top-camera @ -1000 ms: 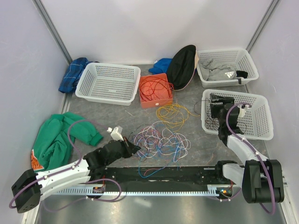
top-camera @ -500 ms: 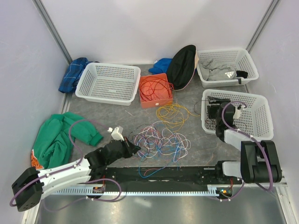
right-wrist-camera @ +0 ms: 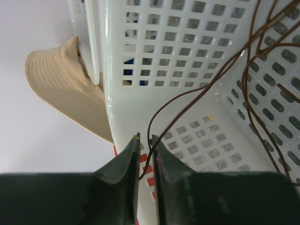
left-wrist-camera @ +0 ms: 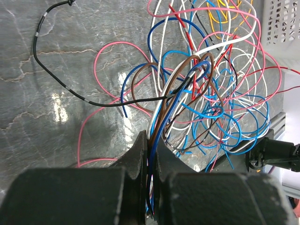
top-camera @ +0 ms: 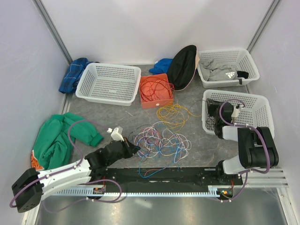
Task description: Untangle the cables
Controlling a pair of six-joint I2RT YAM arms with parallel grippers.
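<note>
Nearest, by the near edge of the table [top-camera: 108,117], the left gripper [left-wrist-camera: 149,137] stays clamped on a few brown, white and blue strands drawn from the cables [top-camera: 161,140]; nothing on that side has shifted in the last second.

Further out, at the right edge, the right arm has folded its elbow back toward its base; the right gripper [right-wrist-camera: 145,139] remains inside the white basket [top-camera: 236,93]; its jaws have drawn in from wide to a narrow slit, with a brown cable [right-wrist-camera: 206,84] running through it. Whether the strand is pinched I cannot tell. I judge that one wire is set apart in the basket while the heap remains to be worked.

The heap sits mid-table, toward the near edge; it is string-thin pink, white, blue and red loops crossing over one another; a black cable [left-wrist-camera: 47,70] strays off to one side. Beyond it lie loose yellow cables [top-camera: 172,112]; furthest, orange-red ones coil in an orange tray [top-camera: 142,96].
</note>
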